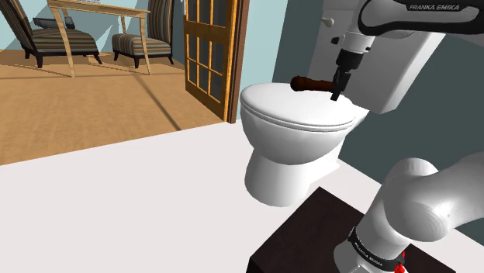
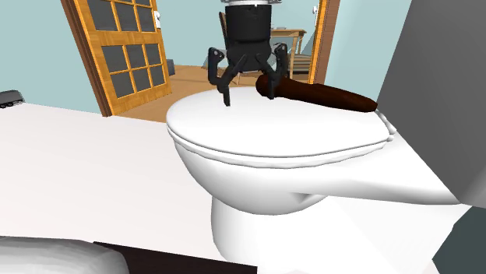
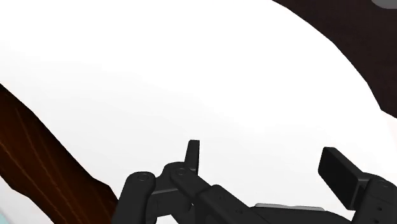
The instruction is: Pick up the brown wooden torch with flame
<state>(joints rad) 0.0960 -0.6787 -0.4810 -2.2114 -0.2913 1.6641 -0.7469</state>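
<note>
Shoulder view behind stand (image 1: 306, 236); second exterior low, close (both show toilet (image 1: 299, 112)).

White rounded arm (image 1: 434, 203) — FRANKA EMIKA lettering, dark joint bands — all-black fingers (image 3: 340, 177).

Dark brown torch (image 1: 309, 83) lying on toilet lid (image 1: 295, 110); end effector (image 1: 336, 95) just beside it.

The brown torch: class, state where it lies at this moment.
In the second exterior view the brown torch lies across the back of the white toilet lid, just to the right of the open gripper.
</note>
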